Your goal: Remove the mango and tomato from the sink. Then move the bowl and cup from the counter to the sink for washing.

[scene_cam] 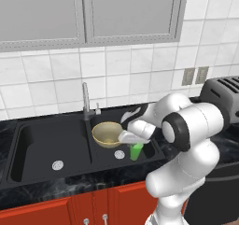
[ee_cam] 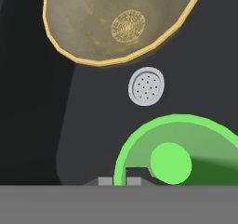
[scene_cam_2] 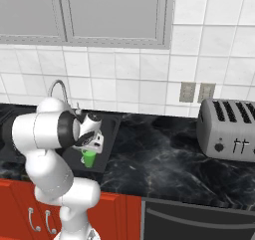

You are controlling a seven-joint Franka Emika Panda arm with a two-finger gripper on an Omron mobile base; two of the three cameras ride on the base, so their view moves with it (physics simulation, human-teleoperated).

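Cup (scene_cam: pixel 136 151) pinched by its rim in the closed claw (scene_cam: pixel 135 143), hanging upright over the right basin of the sink (scene_cam: pixel 28 149); held from above that way, most likely, so it can go straight down onto the basin floor without tipping. Seen from the hand camera as a green ring (ee_cam: pixel 179 162) at 6 o'clock, thin fingers (ee_cam: pixel 119 181) clamped across the rim at its near edge, round silver drain (ee_cam: pixel 146 86) just beyond at 12 o'clock. Bowl (scene_cam: pixel 107 134) already in the same basin, leaning against the back wall at 10 o'clock from the cup, tilted rather than flat. Little room left, then: bowl behind, drain in the middle, front wall close by, so a landing spot toward the front right corner looks safest. Faucet (scene_cam: pixel 86 100) at the rear between the basins, clear of the arm. Left basin holding nothing but its own drain (scene_cam: pixel 57 165). Toaster (scene_cam_2: pixel 228 128) well apart at 3 o'clock on the marble counter (scene_cam_2: pixel 164 164), no obstacle. Looks like the last step of the job, only the release remaining.
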